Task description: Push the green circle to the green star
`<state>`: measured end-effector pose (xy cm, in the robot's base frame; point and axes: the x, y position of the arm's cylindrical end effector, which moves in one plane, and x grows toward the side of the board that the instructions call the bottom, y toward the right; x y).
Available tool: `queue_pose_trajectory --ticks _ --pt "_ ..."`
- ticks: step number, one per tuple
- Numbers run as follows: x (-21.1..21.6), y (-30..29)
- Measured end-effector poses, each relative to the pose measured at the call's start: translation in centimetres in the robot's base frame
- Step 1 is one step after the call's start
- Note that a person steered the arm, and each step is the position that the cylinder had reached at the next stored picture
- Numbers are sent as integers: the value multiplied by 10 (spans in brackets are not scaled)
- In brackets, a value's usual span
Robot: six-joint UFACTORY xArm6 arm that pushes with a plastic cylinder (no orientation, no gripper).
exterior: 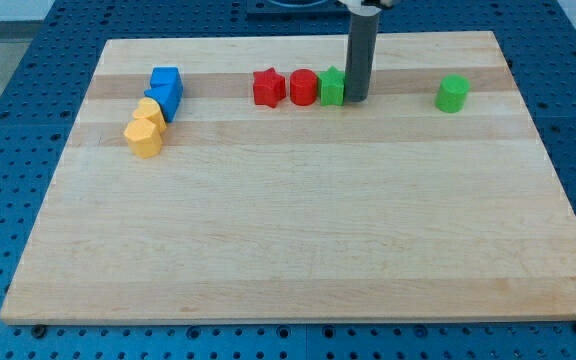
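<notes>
My tip (356, 100) rests on the board near the view's top, right against the right side of a green block that looks like the green star (331, 87); the rod hides part of it. The green circle (452, 93) stands apart, well to the view's right of my tip, near the board's right edge. A red circle (303, 87) touches the green star's left side, and a red star (268, 87) sits just left of that, so the three form a row.
At the view's upper left is a cluster: a blue cube (166, 79), a second blue block (162, 101) below it, and two yellow blocks (149, 112) (145, 138). The wooden board (298, 230) lies on a blue perforated table.
</notes>
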<state>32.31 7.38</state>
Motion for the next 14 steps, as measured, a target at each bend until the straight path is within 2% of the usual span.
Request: queue_pose_trajectory --ticks 7,9,12,14 --pt "3 12" --pt "55 4" --pt "65 116" --pt "65 132"
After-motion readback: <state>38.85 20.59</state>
